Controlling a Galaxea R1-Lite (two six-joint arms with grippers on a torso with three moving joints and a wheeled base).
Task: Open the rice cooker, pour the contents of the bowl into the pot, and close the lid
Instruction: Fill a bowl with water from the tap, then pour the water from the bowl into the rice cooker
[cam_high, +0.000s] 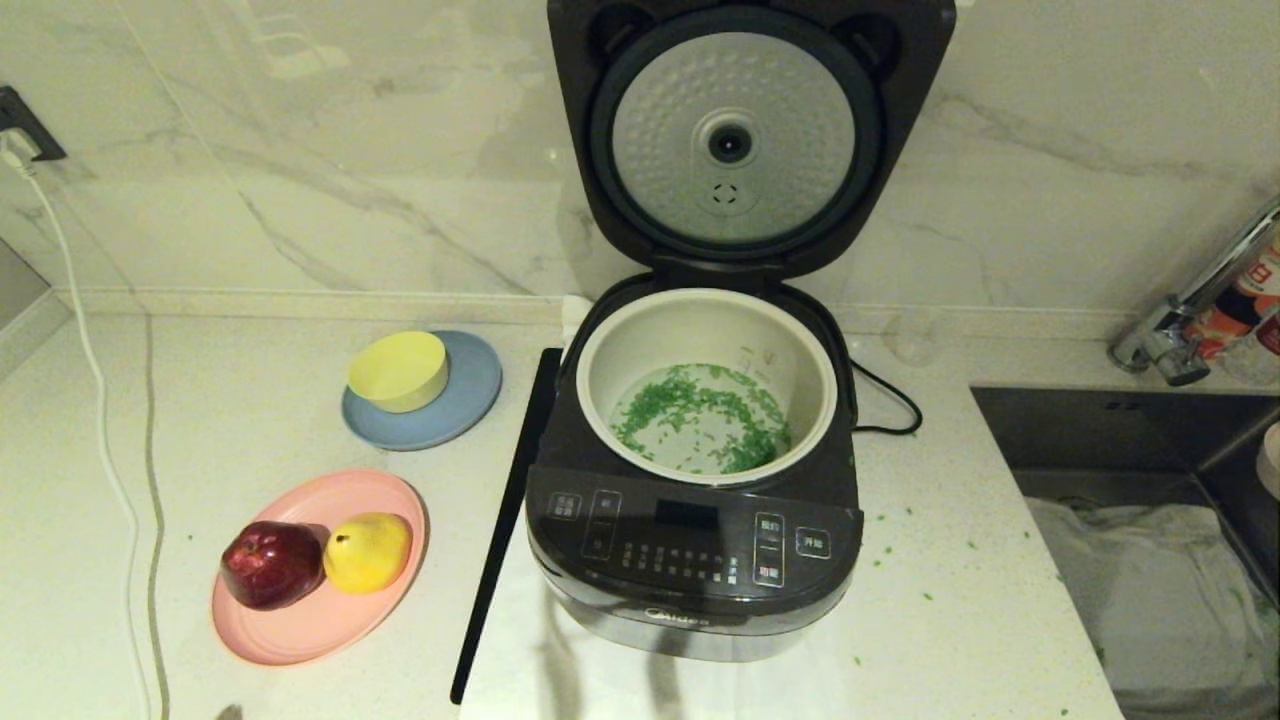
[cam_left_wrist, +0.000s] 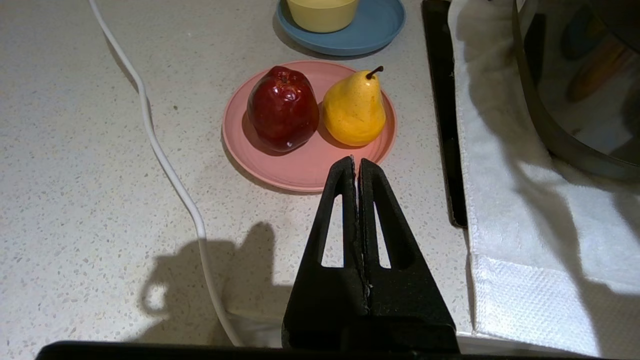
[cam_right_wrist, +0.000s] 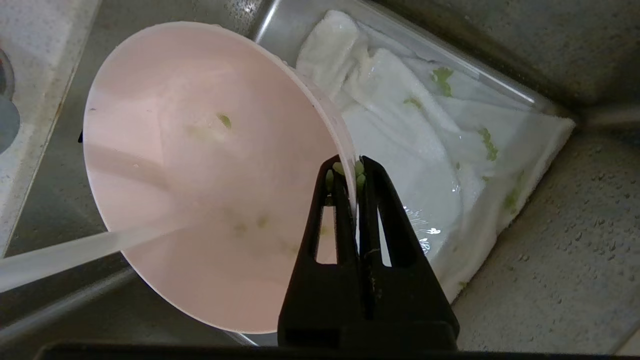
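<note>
The rice cooker (cam_high: 690, 560) stands on the counter with its lid (cam_high: 735, 140) swung upright, the dimpled silver plate facing me. The off-white pot (cam_high: 600, 370) sits inside, and the green contents (cam_high: 700, 415) are spread over its bottom. In the right wrist view my right gripper (cam_right_wrist: 350, 167) is shut on the rim of the pale pink bowl (cam_right_wrist: 200, 175), which hangs tilted over the sink with only a few green bits stuck inside. My left gripper (cam_left_wrist: 356, 162) is shut on nothing, high over the counter near the pink plate (cam_left_wrist: 300, 170).
A yellow bowl (cam_high: 400, 370) sits on a blue plate (cam_high: 470, 400). A red apple (cam_high: 270, 563) and a yellow pear (cam_high: 367, 550) lie on the pink plate. A white cable (cam_high: 100, 400) runs down the left. The sink (cam_high: 1130, 450) holds a white cloth (cam_right_wrist: 425, 150). Green bits (cam_high: 900, 550) dot the counter.
</note>
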